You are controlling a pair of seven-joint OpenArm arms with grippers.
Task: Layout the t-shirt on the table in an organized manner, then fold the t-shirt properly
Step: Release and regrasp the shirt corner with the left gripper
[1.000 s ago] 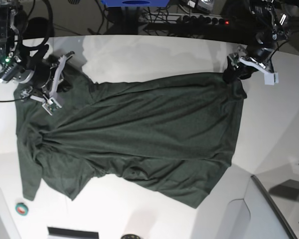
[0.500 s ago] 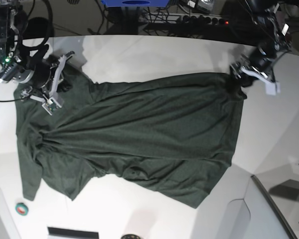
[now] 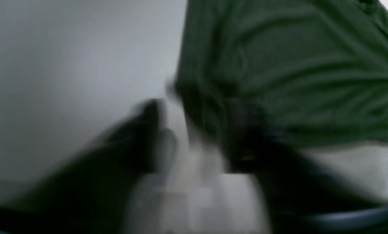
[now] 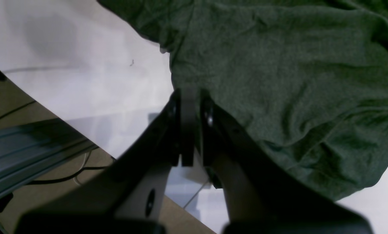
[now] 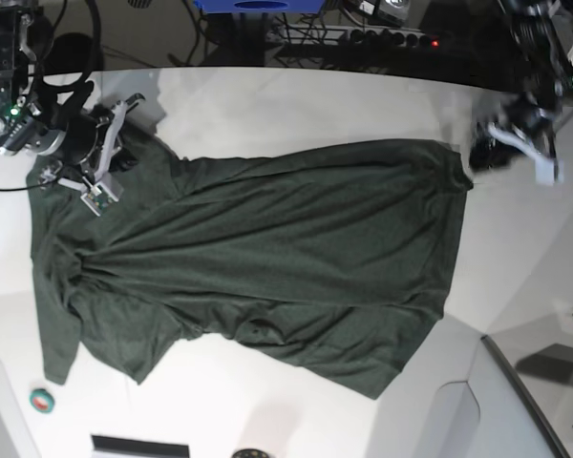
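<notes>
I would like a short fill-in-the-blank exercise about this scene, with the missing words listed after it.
1. The t-shirt lying on the table has the colour dark ____.
2. In the base view, the left gripper is beside the shirt's corner, over the bare ____ tabletop.
3. In the right wrist view, the right gripper has its jaws ____ at the shirt's edge.
4. The picture from the left wrist camera is too ____ to show details.

Missing words: green; white; shut; blurred

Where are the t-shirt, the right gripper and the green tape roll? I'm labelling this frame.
t-shirt (image 5: 267, 258), base view, middle of its body.
right gripper (image 4: 189, 97), right wrist view, between its fingertips.
green tape roll (image 5: 42, 401), base view, its ring.
</notes>
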